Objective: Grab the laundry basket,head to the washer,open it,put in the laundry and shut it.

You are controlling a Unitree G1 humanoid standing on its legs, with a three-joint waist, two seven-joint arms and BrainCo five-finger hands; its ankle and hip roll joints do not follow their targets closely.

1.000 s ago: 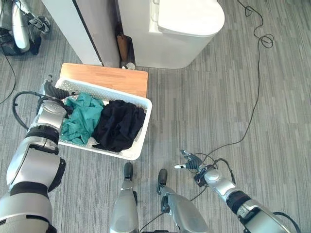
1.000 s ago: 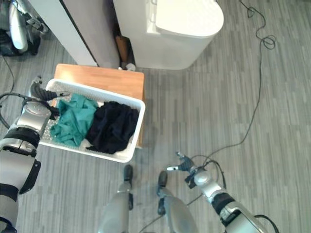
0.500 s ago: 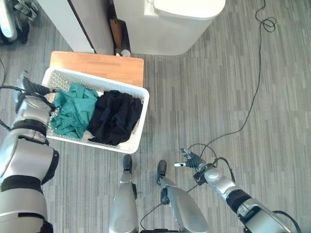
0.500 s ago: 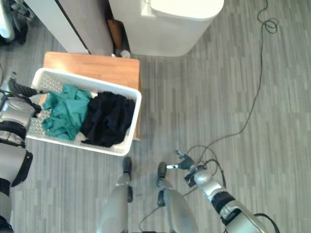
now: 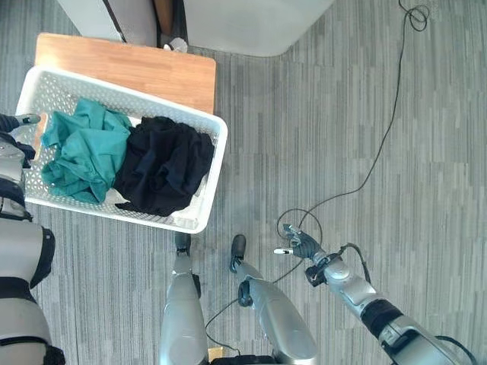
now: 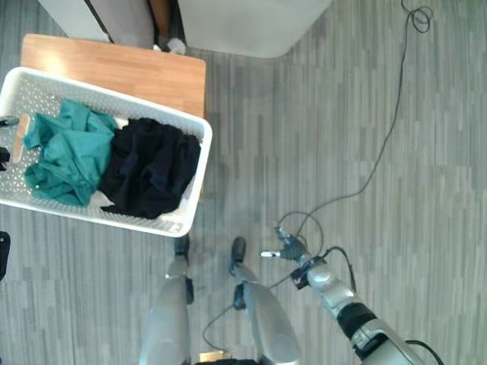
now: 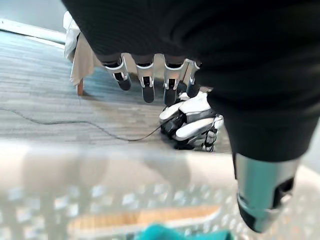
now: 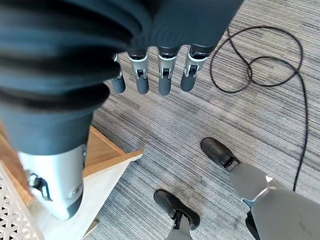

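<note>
While the white perforated plastic laundry basket [image 5: 199, 175] sits on the low wooden bench [image 5: 144, 68], partly overhanging its near edge, it holds a crumpled teal garment [image 5: 78, 152] at the robot's left end and a bunched black garment [image 5: 162, 163] beside it, the two touching. At the basket's left short end the left hand [image 5: 17, 122] shows at the rim by a small wooden handle; its wrist view shows straight, relaxed fingers [image 7: 146, 85] held above the blurred white rim, holding nothing. The right hand [image 5: 298, 245] hangs well apart over the grey striped carpet floor [image 5: 426, 198], fingers [image 8: 162, 75] straight and loosely spread, empty. A rounded white washer [image 5: 251, 26] stands past the bench. Compared with half a second ago the whole scene sits higher and further to the robot's left in the head views, so the camera has shifted; the basket remains on the bench.
</note>
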